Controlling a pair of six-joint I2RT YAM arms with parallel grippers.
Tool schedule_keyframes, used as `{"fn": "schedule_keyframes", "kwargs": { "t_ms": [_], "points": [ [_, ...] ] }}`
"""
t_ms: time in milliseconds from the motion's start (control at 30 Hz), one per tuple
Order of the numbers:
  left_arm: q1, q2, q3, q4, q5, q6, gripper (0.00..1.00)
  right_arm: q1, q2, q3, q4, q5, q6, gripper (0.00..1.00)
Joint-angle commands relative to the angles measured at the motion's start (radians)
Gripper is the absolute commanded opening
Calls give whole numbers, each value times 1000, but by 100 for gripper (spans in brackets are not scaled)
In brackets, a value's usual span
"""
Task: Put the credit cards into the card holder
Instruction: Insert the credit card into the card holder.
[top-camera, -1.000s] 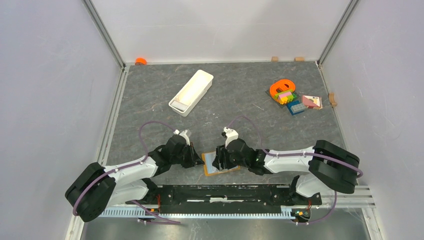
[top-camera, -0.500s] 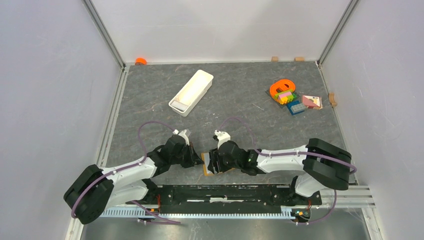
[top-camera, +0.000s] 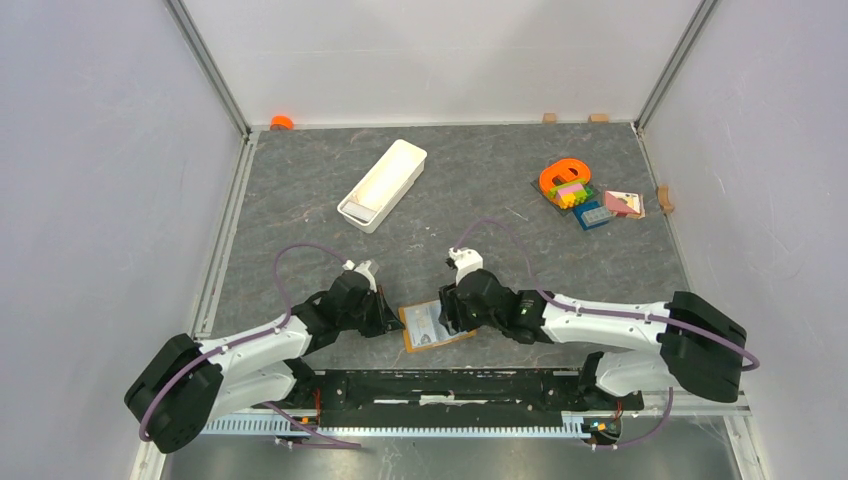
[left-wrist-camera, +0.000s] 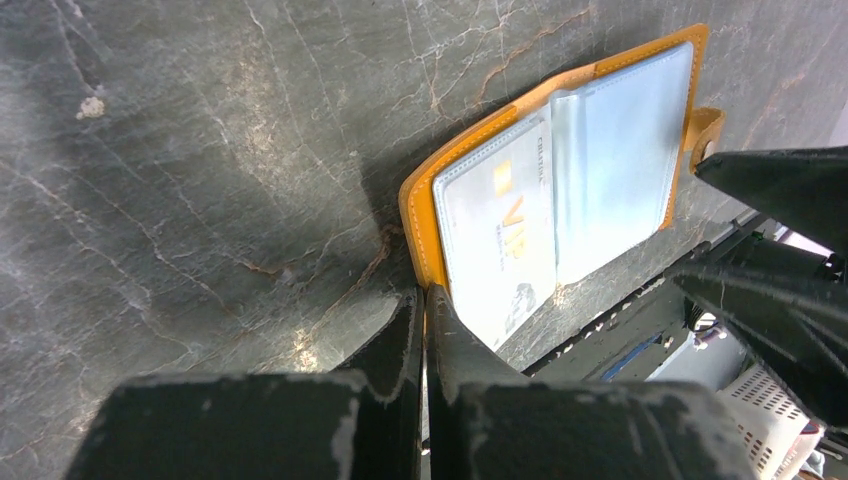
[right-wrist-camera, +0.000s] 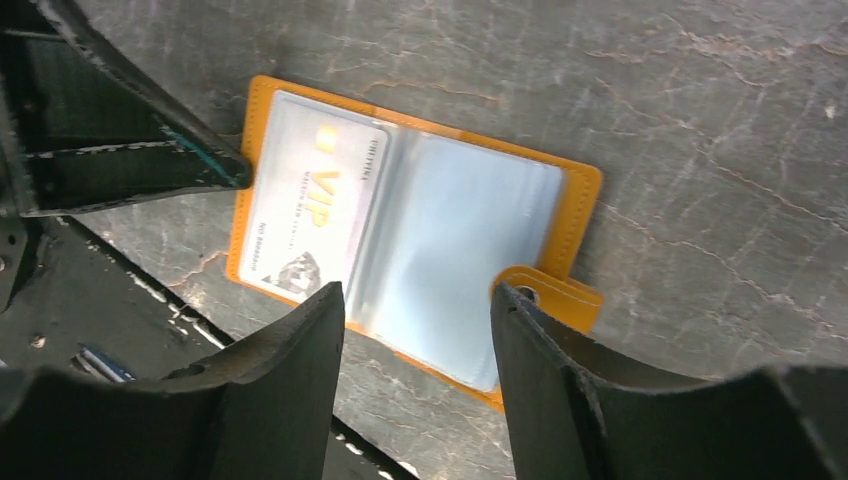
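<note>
- The card holder (top-camera: 430, 326), orange-tan with pale blue-grey pockets, lay opened flat on the grey stone-patterned table (top-camera: 500, 170), with one arm on each side of it.
- A pale card (right-wrist-camera: 310, 215) lettered "VIP", with a gold chip, sat in the pocket on the holder's left-arm side.
- The snap tab (right-wrist-camera: 550, 290) stuck out from the holder's opposite edge, on the right arm's side.
- The left gripper (left-wrist-camera: 425, 300) had its jaws pressed together. The tips rested partway along the holder's orange border, by the pocket with the card. I couldn't tell whether they were gripping the leather, pressing on it or only touching it.
- The right gripper (right-wrist-camera: 415, 320) hung over the holder with its jaws well apart and held nothing. One finger (right-wrist-camera: 300, 350) was over the card's end and the other was just beside the snap tab.
- A long white tray (top-camera: 383, 184) lay well beyond the holder, towards the back of the table.
- An orange ring on coloured blocks (top-camera: 567, 183) sat far off to the holder's right and back.
</note>
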Motion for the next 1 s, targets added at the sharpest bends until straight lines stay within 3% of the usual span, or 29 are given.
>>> {"fn": "schedule_keyframes", "kwargs": {
  "t_ms": [0, 600, 967],
  "points": [
    [-5, 1, 20, -14, -18, 15, 2, -35, -36, -36, -8, -52, -33, 59],
    [-5, 1, 18, -16, -18, 13, 2, -91, -46, -144, 131, -178, 22, 45],
    [-5, 7, 21, -15, -15, 14, 2, -91, -94, -115, 70, -145, 10, 47]
  ]
}}
